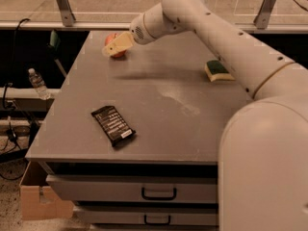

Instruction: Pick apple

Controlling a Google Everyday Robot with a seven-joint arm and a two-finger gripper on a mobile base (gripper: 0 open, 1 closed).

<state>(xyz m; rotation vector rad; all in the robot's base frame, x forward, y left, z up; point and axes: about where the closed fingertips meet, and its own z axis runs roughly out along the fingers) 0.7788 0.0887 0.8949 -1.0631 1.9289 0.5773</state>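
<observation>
Far back on the surface's [168, 114] left side, the apple [112, 36] sits partly hidden behind the tool [109, 49]; whether the tool is parted or closed around it cannot be told.

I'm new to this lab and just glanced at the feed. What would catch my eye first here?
The big white arm sweeps in from the right foreground across the grey table. Its pincer is at the far-left corner, partly covering the red apple. A dark snack packet lies near the front-left edge, and a green-and-yellow sponge sits toward the right side.
</observation>
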